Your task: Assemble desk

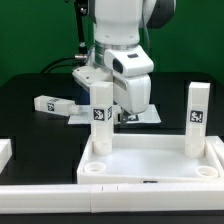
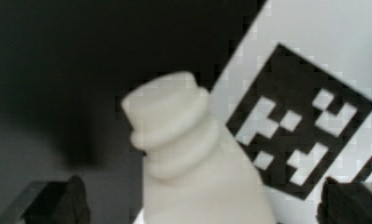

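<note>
Desk tabletop point(image 1: 150, 158): nearest, flat on the black worktop point(image 1: 30, 130), rim upward, most likely so the round sockets face up to take legs. Near sockets point(image 1: 93, 169) empty. Farther back, two tagged legs upright at the far corners, one toward the exterior view's left point(image 1: 100, 118), one toward its right point(image 1: 196, 112); whether fully seated, impossible to tell. Just beside and behind the leg on the exterior view's left, tool point(image 1: 122, 114), low beyond the far rim. Spread wide in the wrist view, fingertips point(image 2: 58, 200) either side of a white post end point(image 2: 174, 120), pinching nothing; probably so placed to close on or release that leg. Beyond, third leg point(image 1: 50, 103) lying loose on the worktop, no socket yet; marker board point(image 1: 152, 116) flat behind the tool.
</note>
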Robot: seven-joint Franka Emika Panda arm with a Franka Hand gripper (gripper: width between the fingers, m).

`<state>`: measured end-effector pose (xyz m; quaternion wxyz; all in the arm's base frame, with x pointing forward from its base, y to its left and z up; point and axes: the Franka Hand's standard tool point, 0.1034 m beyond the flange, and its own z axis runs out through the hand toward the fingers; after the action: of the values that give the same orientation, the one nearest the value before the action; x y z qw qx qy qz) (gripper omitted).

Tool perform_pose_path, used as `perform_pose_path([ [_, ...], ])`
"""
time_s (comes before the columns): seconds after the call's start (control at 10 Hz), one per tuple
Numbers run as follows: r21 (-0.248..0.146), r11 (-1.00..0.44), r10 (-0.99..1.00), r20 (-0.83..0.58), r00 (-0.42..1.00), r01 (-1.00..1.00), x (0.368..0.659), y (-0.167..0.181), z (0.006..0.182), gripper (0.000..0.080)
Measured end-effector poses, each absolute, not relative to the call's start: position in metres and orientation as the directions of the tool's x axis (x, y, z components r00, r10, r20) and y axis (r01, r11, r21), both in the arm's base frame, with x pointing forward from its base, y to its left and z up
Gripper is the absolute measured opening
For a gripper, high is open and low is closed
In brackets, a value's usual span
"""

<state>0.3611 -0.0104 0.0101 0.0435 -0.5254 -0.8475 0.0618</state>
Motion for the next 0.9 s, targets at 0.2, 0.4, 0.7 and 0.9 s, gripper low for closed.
perform_pose_path([
  [0.2, -0.155, 0.426, 0.902, 0.007, -0.431, 0.891, 0.361, -0.009, 0.008, 0.0623],
  [0.4, -0.157, 0.42, 0.906, 0.006, -0.424, 0.894, 0.36, -0.011, 0.008, 0.0451],
  [0.7, -0.158, 0.388, 0.92, 0.002, -0.393, 0.908, 0.36, -0.018, 0.008, 0.0284],
  [0.9, -0.137, 0.128, 0.991, -0.026, -0.133, 0.982, 0.362, -0.057, 0.018, 0.0284],
])
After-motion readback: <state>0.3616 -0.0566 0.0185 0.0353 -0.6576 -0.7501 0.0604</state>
